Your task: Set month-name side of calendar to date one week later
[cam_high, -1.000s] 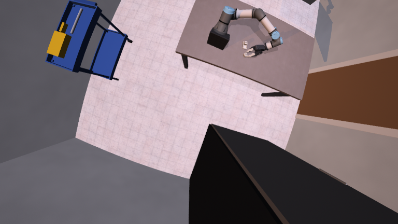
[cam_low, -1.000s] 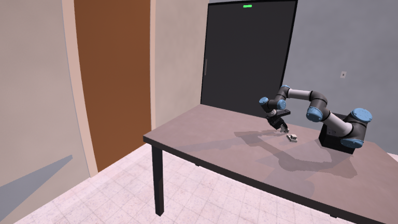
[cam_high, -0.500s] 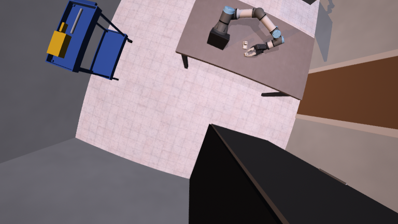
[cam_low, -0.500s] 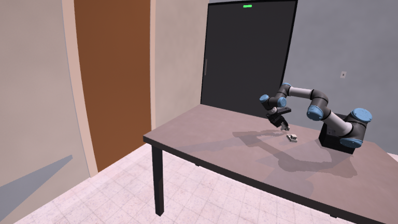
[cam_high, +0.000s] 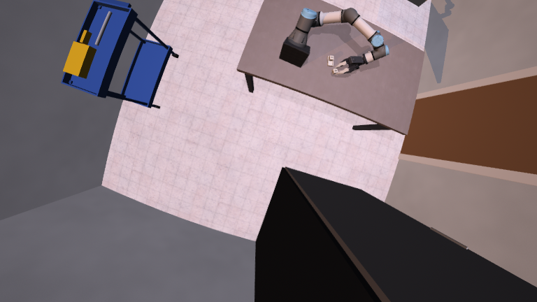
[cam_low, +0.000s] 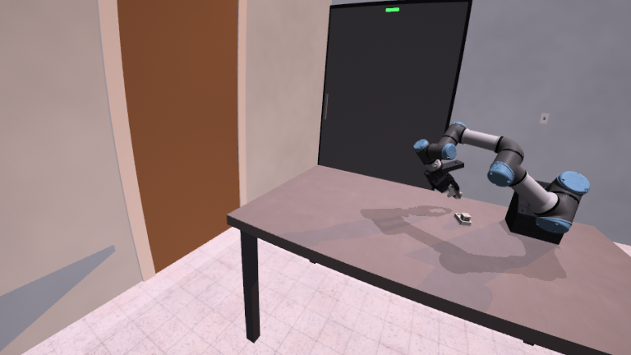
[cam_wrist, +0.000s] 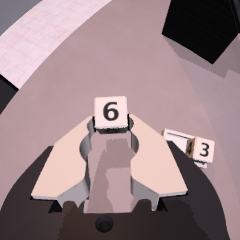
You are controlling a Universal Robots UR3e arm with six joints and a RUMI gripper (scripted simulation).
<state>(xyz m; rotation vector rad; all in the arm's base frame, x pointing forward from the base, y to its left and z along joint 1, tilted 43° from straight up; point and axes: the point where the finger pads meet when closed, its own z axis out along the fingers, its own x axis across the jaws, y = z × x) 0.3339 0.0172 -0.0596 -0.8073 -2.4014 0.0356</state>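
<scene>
My gripper (cam_high: 335, 70) (cam_low: 455, 193) (cam_wrist: 112, 115) is shut on a white cube (cam_high: 335, 70) (cam_low: 458, 195) (cam_wrist: 111, 111) and holds it above the table, beside the tray. A black 6 on this cube faces the wrist camera, upright in that view. The white calendar tray (cam_high: 330, 63) (cam_wrist: 177, 133) stands on the table to the right of the gripper in the wrist view. The other cube (cam_high: 331, 57) (cam_low: 465, 216) (cam_wrist: 203, 149) is in one end of the tray, showing a 3 and, on its side towards the tray's vacant part, a 4. The month's name is not readable.
The table (cam_high: 356, 96) (cam_low: 325, 220) carries the arm's dark base (cam_high: 294, 52) (cam_low: 530, 225) (cam_wrist: 202, 30), beyond the tray from the gripper. A blue cart (cam_high: 115, 45) with a yellow box (cam_high: 79, 58) stands away from the table.
</scene>
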